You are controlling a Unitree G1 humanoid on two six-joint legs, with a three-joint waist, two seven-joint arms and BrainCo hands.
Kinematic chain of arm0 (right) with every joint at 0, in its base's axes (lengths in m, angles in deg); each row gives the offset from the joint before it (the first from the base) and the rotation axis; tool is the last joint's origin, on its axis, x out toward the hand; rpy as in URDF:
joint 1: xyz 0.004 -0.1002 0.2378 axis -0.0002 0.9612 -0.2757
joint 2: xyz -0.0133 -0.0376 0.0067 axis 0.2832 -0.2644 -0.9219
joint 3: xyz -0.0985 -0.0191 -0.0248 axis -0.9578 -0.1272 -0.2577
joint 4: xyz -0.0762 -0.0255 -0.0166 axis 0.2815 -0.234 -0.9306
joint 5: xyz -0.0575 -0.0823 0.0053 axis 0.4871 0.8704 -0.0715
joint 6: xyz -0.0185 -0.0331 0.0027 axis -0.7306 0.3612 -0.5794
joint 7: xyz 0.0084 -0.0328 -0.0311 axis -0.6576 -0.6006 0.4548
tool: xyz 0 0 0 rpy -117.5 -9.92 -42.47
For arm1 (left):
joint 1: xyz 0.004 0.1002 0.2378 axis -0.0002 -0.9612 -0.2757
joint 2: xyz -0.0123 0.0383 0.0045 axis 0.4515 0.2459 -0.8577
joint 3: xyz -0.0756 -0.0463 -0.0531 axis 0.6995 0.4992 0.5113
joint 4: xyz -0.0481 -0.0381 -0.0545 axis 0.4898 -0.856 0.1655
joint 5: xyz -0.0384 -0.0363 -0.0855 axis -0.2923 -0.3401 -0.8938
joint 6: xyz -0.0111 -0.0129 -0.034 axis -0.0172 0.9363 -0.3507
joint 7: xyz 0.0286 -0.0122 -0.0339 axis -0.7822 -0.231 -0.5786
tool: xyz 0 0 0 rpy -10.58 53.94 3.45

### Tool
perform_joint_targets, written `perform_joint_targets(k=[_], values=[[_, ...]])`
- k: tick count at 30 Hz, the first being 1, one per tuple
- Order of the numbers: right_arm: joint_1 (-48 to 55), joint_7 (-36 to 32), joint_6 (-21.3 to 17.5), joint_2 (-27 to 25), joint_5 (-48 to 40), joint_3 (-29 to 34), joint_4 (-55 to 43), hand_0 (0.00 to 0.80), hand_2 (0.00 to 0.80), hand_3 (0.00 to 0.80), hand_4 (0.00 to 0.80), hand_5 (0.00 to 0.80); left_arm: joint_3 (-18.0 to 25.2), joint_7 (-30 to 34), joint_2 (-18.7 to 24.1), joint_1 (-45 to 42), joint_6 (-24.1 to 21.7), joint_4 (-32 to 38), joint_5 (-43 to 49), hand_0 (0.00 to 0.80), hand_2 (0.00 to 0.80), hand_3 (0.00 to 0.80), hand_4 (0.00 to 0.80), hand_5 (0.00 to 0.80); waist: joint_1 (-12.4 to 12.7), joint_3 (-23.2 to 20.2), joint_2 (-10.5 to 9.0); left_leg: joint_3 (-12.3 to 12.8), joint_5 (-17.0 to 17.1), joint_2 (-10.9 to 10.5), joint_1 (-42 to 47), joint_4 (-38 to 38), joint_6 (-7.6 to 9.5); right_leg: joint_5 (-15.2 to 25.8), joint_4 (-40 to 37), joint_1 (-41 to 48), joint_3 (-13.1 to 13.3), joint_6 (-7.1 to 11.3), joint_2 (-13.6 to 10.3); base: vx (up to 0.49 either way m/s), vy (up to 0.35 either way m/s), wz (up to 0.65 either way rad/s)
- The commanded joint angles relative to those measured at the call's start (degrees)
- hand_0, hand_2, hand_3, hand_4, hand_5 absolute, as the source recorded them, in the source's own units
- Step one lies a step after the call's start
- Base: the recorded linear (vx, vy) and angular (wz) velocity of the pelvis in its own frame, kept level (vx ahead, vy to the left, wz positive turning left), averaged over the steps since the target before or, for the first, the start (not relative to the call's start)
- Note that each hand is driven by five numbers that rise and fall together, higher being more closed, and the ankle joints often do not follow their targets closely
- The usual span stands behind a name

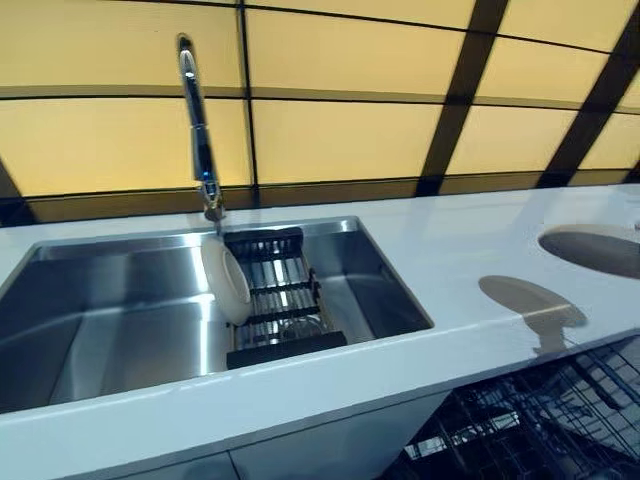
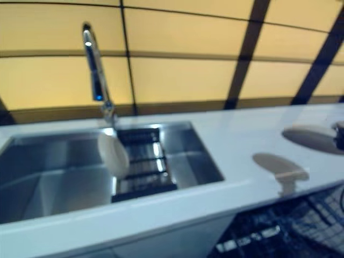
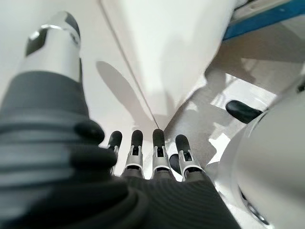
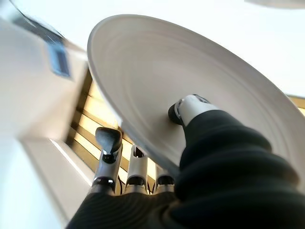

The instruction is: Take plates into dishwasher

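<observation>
- my right hand (image 4: 200,143) pinches a white plate (image 4: 157,90), thumb pressed on its face, fingers (image 4: 108,143) behind its rim.
- my left hand (image 3: 95,162) hangs empty, fingers straight, beside a white cabinet (image 3: 171,43).
- a second plate (image 1: 228,282) stands on edge in the sink (image 1: 110,320), leaning at the left of a black rack (image 1: 280,300), below the tap (image 1: 198,130).
- a dishwasher rack (image 1: 540,420) shows at near right under the counter (image 1: 450,250).

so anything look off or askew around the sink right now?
Nothing stands out. One plate stands on edge in the rack inside the sink, which is normal for a rack. The right hand pinches another plate; no chips or spills visible. The left hand hangs open, holding nothing.
</observation>
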Motion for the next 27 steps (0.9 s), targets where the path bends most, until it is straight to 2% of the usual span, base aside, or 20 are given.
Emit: perform_joint_targets(k=[1,6,11,14,23,27], values=[[0.1,-0.5,2.2,-0.6,-4.3,6.4,2.1,0.8,0.8,0.8,0.8,0.8,-0.3,-0.3,2.4,2.2,-0.3,-2.7,1.0,0.0,0.0,0.0,0.0,0.0,1.7,-1.7,-2.73,-1.6,-6.0,-0.8,4.2,0.2,1.35,6.9,0.0,-3.7,0.3,5.36,-0.1,0.022,-0.07,-0.2],[8.2,-4.7,4.4,2.3,-10.1,14.0,1.8,0.8,0.8,0.8,0.8,0.8,0.3,-0.7,3.0,2.6,-0.4,-2.9,1.5,0.0,0.0,0.0,0.0,0.0,0.4,-1.7,-2.29,-0.5,-6.1,-0.3,4.4,0.2,1.09,6.8,0.0,-4.0,0.8,5.17,0.3,0.011,-0.064,-0.15],[14.0,-8.8,7.3,6.8,-14.4,20.3,-3.2,0.8,0.8,0.8,0.8,0.8,0.7,-0.8,3.4,3.3,0.4,-3.1,2.0,0.0,0.0,0.0,0.0,0.0,-1.1,-1.2,-1.71,0.2,-5.8,0.1,4.5,0.2,0.79,6.9,0.0,-4.1,1.1,4.9,0.6,-0.005,-0.054,-0.06],[15.9,-12.0,9.6,9.2,-15.7,21.9,-5.5,0.8,0.8,0.8,0.8,0.8,0.8,-0.8,3.2,3.6,0.4,-3.2,2.2,0.0,0.0,0.0,0.0,0.0,-1.9,-1.1,-1.35,0.7,-5.8,0.2,4.7,0.2,0.71,6.8,0.0,-4.1,1.1,4.77,0.8,0.002,-0.018,-0.03],[21.0,-17.1,12.6,15.4,-16.5,24.8,-9.5,0.8,0.8,0.8,0.8,0.8,1.0,-1.1,2.4,3.2,-0.6,-2.9,2.0,0.0,0.0,0.0,0.0,0.0,-3.3,-0.9,-0.73,2.1,-5.8,0.5,5.1,0.2,0.46,6.9,0.1,-4.2,1.0,4.76,1.0,0.002,-0.006,-0.03],[22.2,-17.0,12.5,18.7,-15.7,24.3,-10.0,0.8,0.8,0.8,0.8,0.8,1.2,-1.3,2.2,3.1,-0.9,-2.9,2.0,0.0,0.0,0.0,0.0,0.0,-3.4,-0.9,-0.66,2.4,-5.9,0.5,5.3,0.2,0.5,7.0,0.1,-4.2,0.9,4.81,1.0,0.004,-0.011,-0.03]])
